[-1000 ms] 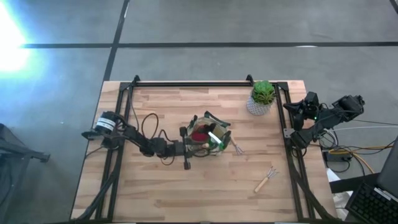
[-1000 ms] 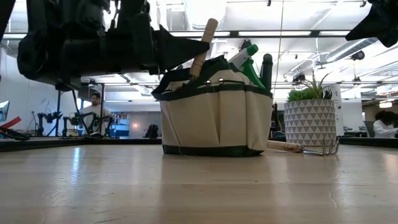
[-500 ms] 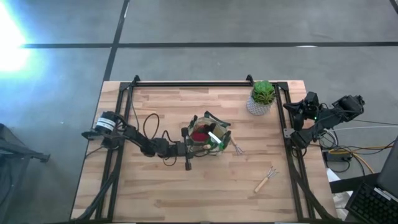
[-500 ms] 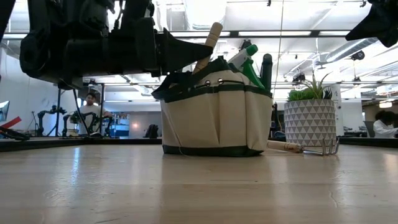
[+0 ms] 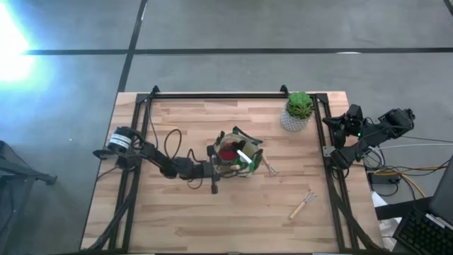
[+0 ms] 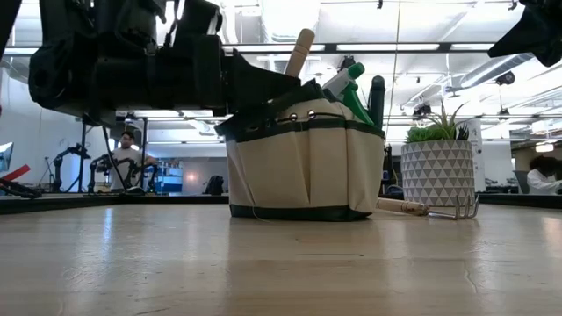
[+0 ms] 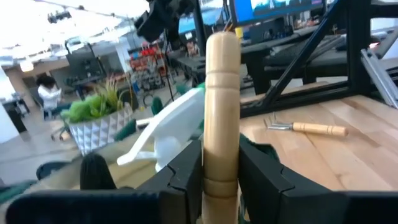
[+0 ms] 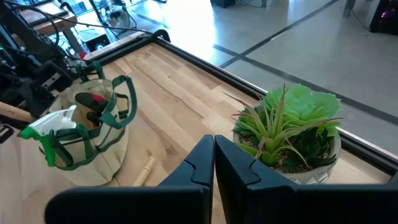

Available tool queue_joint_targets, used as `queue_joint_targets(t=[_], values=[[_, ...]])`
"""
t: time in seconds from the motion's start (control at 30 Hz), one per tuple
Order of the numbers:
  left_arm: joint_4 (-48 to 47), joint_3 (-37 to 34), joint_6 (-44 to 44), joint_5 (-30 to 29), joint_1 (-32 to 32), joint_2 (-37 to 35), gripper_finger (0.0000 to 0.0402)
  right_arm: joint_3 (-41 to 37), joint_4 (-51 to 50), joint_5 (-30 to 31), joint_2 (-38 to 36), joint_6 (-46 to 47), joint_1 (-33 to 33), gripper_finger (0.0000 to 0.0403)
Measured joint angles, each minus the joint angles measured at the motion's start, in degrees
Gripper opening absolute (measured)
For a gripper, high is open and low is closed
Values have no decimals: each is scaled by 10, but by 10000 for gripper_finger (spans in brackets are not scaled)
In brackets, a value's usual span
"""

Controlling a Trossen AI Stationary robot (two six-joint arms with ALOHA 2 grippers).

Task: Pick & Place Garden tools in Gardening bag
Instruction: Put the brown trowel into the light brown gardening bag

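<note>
Left arm at the gardening bag, wooden handle between its jaws

The wooden desk carries the beige, green-trimmed gardening bag near its middle, already stuffed (a red-and-black piece, a spray bottle and a dark grip poke out of the top). The left gripper sits at the bag's left rim with its jaws on either side of an upright wooden tool handle; whether they pinch it or merely flank it cannot be told. The right gripper, jaws pressed together, waits well right of the bag, over the desk's edge rail beside the potted plant. A small rake lies just right of the bag; a wooden-handled fork lies farther off, to the bag's front right.
</note>
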Motion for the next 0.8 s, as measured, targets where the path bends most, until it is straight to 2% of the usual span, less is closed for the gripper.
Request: queue_joint_targets(t=[0.3, 0.67, 0.8], values=[[-33, 7, -1, -1, -2, -5, 117, 0, 0, 0, 0, 0, 0, 8], [-149, 6, -27, 1, -2, -72, 206, 0, 0, 0, 0, 0, 0, 8], [-200, 6, -28, 3, -2, -93, 227, 0, 0, 0, 0, 0, 0, 8]])
